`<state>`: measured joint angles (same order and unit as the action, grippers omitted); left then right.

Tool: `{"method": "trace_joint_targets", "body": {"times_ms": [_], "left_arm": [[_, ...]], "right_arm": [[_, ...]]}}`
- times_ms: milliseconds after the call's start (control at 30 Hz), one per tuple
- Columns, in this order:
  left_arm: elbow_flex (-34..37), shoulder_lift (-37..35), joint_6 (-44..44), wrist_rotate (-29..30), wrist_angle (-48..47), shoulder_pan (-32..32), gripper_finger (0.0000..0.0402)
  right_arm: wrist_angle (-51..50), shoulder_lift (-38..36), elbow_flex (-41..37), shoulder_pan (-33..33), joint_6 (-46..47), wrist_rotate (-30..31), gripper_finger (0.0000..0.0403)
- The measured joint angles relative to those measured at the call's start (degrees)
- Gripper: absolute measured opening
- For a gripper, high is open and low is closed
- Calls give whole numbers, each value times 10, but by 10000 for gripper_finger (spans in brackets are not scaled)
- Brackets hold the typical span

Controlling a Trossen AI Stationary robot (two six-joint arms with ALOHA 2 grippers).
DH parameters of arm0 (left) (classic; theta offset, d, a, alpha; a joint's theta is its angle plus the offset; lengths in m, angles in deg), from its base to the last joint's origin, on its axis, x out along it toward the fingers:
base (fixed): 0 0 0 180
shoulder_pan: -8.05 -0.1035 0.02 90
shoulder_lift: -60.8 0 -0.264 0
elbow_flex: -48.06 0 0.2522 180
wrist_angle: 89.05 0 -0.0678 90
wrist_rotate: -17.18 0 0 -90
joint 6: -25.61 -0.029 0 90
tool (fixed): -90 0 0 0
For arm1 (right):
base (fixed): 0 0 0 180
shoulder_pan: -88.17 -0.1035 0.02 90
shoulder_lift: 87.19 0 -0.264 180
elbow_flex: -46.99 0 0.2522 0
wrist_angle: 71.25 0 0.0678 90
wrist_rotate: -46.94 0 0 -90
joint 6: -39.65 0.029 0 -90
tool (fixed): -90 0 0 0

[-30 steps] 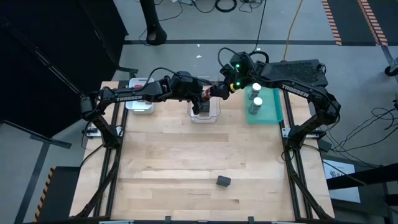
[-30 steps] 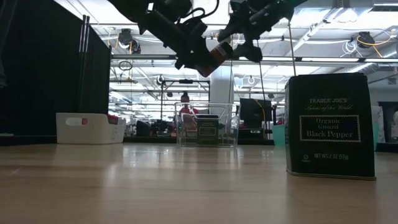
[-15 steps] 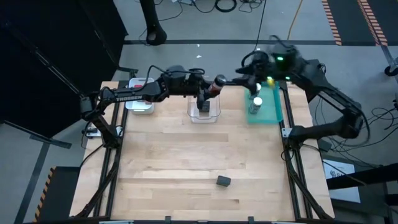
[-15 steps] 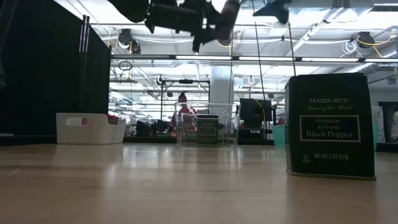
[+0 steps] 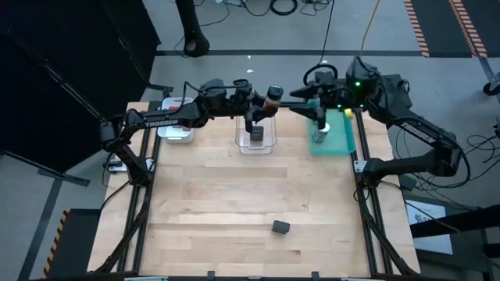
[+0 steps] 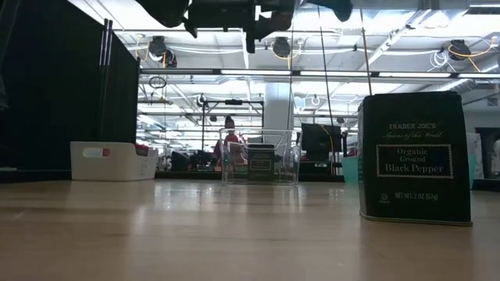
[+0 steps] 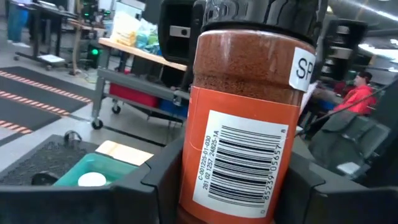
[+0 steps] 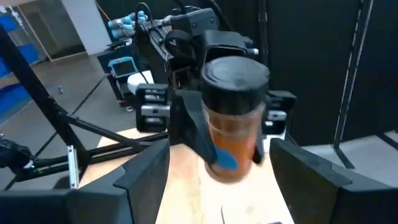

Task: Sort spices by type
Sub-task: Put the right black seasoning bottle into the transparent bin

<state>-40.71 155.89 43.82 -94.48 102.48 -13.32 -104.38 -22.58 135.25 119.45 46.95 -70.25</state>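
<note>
A clear jar of orange-red spice with a black cap [image 5: 273, 95] [image 7: 242, 124] [image 8: 233, 118] is high above the clear tray [image 5: 256, 147], in my left gripper [image 5: 264, 105] [image 7: 233, 186], which is shut on it. My right gripper [image 5: 299, 97] [image 8: 227, 186] is open just right of the jar, its fingers apart from it. A dark tin [image 5: 256, 135] stands in the clear tray. A white-capped jar [image 5: 323, 127] stands in the teal tray [image 5: 341, 139]. A black pepper tin [image 5: 281, 227] [image 6: 414, 156] stands on the table near its near edge. My left gripper pinches the jar's lower labelled body [image 7: 205, 180] between its two fingers, one on each side. The fingers come level from the table's left and lie across the jar. The jar stands upright with its cap [image 8: 236, 78] on top, lifted clear above the clear tray.
A white tray [image 5: 176, 131] sits at the far left of the table under my left arm. The three trays line the far edge. The wide wooden middle of the table [image 5: 250, 195] holds only the pepper tin. A person in red [image 6: 228, 140] is in the room behind.
My right arm has drawn back from the jar toward the table's right. My left gripper has kept the jar and risen with it, out of the low view's top, and has turned it from tilted to upright.
</note>
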Motion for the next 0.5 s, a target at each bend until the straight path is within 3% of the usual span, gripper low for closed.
{"method": "trace_joint_targets", "body": {"times_ms": [500], "left_arm": [[0,0,5,40,39,4,184]], "right_arm": [[122,77,0,-7,26,-28,258]]}}
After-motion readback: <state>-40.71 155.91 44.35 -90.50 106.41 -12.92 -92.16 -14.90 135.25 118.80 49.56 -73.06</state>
